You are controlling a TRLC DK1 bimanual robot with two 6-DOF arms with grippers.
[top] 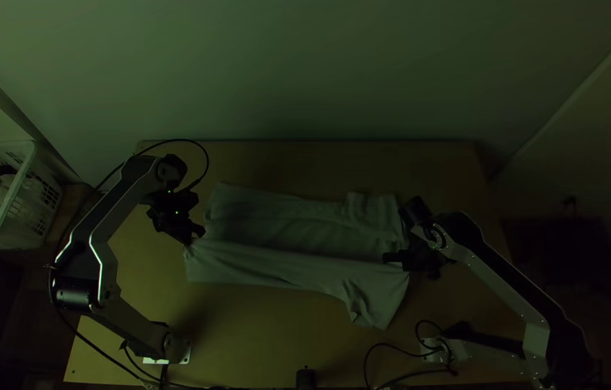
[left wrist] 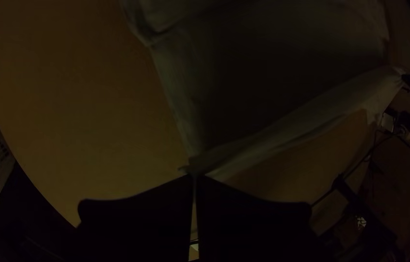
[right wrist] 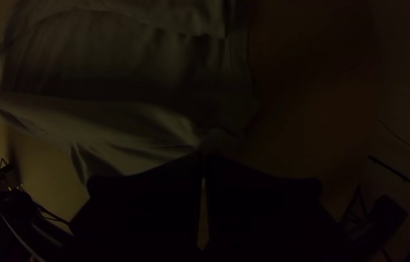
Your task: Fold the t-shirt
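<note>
My left gripper (top: 194, 235) is at the left end of the pale t-shirt (top: 284, 224), and my right gripper (top: 395, 258) is at its right end. The shirt lies sideways on the table, partly folded over, with a raised strip running between the grippers and a sleeve-like flap hanging toward the near edge. In the left wrist view my left gripper (left wrist: 195, 177) is shut on a corner of the shirt (left wrist: 282, 128). The right wrist view has my right gripper (right wrist: 204, 156) shut on the shirt's edge (right wrist: 132, 121), its fingertips pinching the cloth.
A white basket (top: 20, 209) with dark and light items stands beyond the table's left side. Black cables (top: 385, 347) loop near the right arm's base. A small dark object (top: 306, 378) is at the near edge of the wooden table (top: 248, 325). Behind the table rises a pale wall.
</note>
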